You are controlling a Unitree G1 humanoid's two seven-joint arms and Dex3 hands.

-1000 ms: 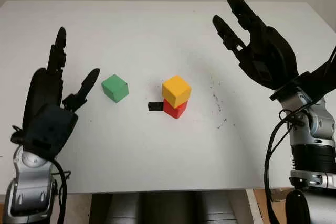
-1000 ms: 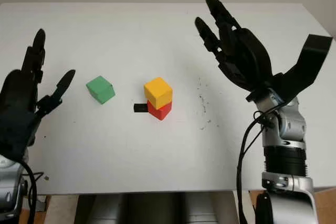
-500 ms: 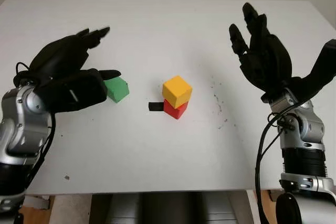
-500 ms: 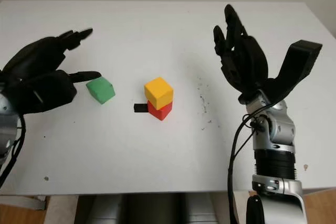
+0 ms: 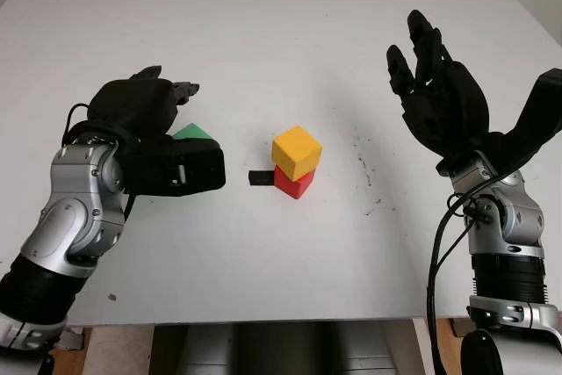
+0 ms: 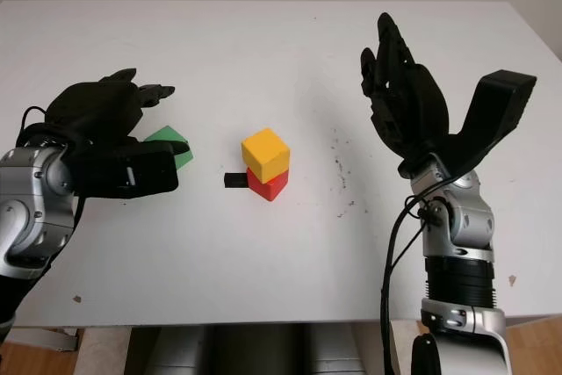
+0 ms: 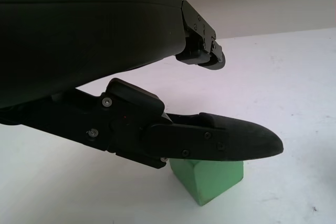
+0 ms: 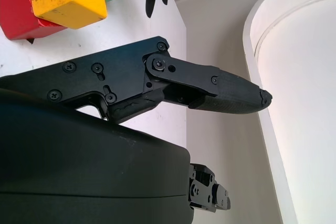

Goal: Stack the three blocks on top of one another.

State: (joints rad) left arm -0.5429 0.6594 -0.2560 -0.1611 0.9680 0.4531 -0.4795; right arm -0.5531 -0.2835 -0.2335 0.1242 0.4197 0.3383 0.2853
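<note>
The left hand point(image 5: 162, 142) covers the green block point(image 7: 210, 178) toward the bench's point(image 5: 263, 50) left edge, grip not discernible. The yellow block point(image 5: 295, 152) sits on the red block point(image 5: 295, 183) mid-bench. The right hand point(image 5: 439, 98) hovers open near the right edge.

1. Bright, even, diffuse light from overhead.
2. Soft faint shadows on the white table point(image 5: 263, 59) beside the stacked blocks point(image 5: 294, 162).
3. No glare; head views sharp.
</note>
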